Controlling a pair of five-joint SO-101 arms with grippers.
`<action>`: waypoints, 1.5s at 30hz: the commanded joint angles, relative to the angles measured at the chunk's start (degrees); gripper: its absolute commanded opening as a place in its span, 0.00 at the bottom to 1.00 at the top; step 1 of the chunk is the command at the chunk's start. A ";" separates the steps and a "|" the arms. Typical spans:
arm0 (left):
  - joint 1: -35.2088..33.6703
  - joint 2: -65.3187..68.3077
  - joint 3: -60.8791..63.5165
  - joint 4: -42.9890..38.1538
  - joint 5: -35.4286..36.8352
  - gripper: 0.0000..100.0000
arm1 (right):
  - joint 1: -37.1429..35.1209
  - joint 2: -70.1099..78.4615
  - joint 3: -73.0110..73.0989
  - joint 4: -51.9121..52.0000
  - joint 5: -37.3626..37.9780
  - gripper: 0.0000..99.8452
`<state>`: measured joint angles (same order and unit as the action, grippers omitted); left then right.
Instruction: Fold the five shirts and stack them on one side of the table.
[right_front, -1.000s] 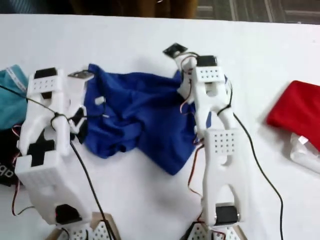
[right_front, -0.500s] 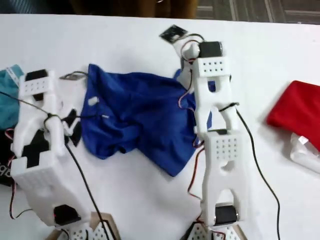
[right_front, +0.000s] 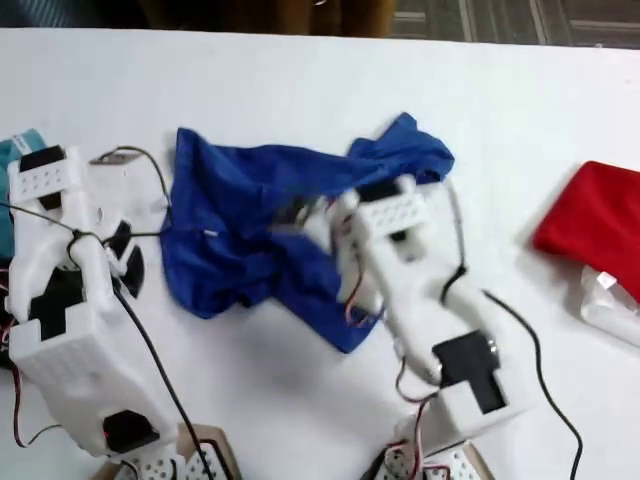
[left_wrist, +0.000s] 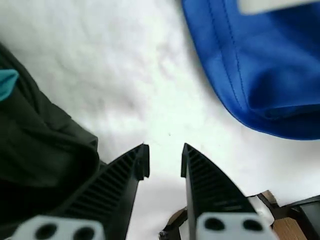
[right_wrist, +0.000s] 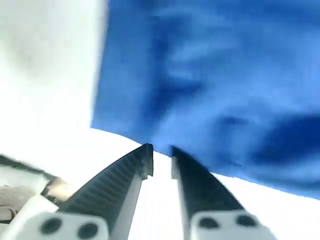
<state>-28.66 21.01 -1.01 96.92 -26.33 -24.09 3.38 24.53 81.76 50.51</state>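
Beside the left end effector (left_wrist: 164, 159) lie black shirt (left_wrist: 40, 145) and blue shirt (left_wrist: 260, 65).

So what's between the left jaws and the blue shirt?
Nothing but bare table. In the left wrist view, the blue shirt lies apart from the left jaws, with only white tabletop in the gap.

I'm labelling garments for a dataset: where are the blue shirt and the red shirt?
blue shirt (right_front: 240, 215), high view, on its crumpled middle.
red shirt (right_front: 597, 215), high view, on its flat top surface.
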 joint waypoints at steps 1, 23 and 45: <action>-0.62 -1.05 -0.13 0.53 0.26 0.13 | -6.29 -2.51 3.69 -2.42 0.35 0.23; -0.62 -1.05 -0.13 0.53 0.26 0.13 | -4.09 9.36 -4.31 -8.75 0.09 0.02; -0.62 -1.05 -0.13 0.53 0.26 0.13 | 9.36 2.86 -57.58 7.78 0.09 0.02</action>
<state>-28.66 21.01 -1.01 96.92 -26.33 -15.91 9.80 -24.53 90.55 50.59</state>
